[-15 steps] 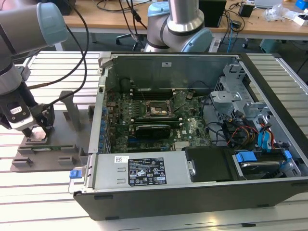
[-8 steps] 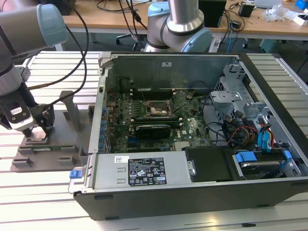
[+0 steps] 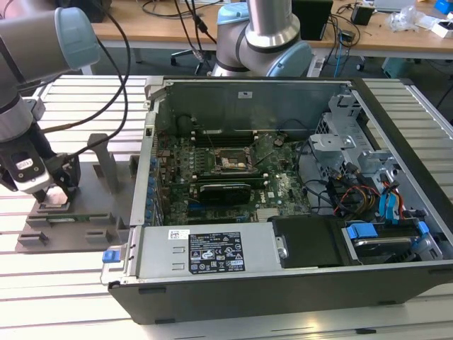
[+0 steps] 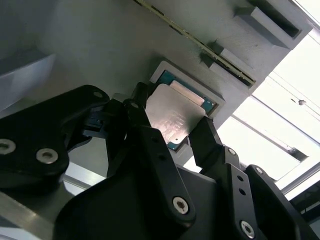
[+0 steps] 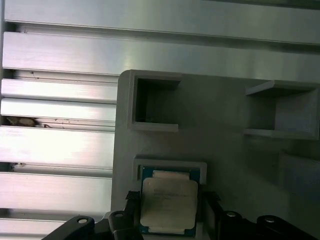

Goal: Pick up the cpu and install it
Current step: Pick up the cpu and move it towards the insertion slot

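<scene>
The cpu [image 4: 172, 114] is a small silvery square chip with a green rim. In both wrist views it sits between my two black fingers, in a shallow square pocket [image 5: 170, 170] of the grey fixture plate [image 3: 78, 219]. My gripper [image 4: 172, 125] is part open around the cpu [image 5: 169, 200], one finger at each side. In the exterior view the gripper [image 3: 55, 195] is low over the plate, at the exterior view's left, outside the open computer case. The dark square socket frame [image 3: 230, 161] lies on the motherboard inside the case.
The open computer case [image 3: 283, 283] stands at the exterior view's right of the plate, with tall side walls. A long black card [image 3: 226, 190] lies near the socket. Upright grey blocks [image 3: 106, 163] rise from the plate. Cables [image 3: 106, 78] hang from the arm.
</scene>
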You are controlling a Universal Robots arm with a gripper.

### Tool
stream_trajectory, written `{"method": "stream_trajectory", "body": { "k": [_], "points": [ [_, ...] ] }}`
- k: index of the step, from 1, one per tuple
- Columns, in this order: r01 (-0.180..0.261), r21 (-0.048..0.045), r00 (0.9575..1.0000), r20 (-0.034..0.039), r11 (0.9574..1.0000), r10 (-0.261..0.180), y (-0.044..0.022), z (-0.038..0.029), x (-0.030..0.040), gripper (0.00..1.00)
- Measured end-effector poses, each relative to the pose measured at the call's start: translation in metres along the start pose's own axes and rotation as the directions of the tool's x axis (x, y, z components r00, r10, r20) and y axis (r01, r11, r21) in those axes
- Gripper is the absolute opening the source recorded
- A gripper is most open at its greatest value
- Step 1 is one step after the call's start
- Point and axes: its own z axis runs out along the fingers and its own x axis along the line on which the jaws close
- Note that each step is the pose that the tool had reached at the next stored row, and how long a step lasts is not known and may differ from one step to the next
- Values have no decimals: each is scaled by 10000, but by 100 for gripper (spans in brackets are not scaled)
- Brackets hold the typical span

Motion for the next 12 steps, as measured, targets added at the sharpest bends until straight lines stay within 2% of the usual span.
{"method": "stream_trajectory", "body": {
  "k": [12],
  "points": [
    [0,-10,10000,2,10000,0,19,13,6,61]
  ]
}}
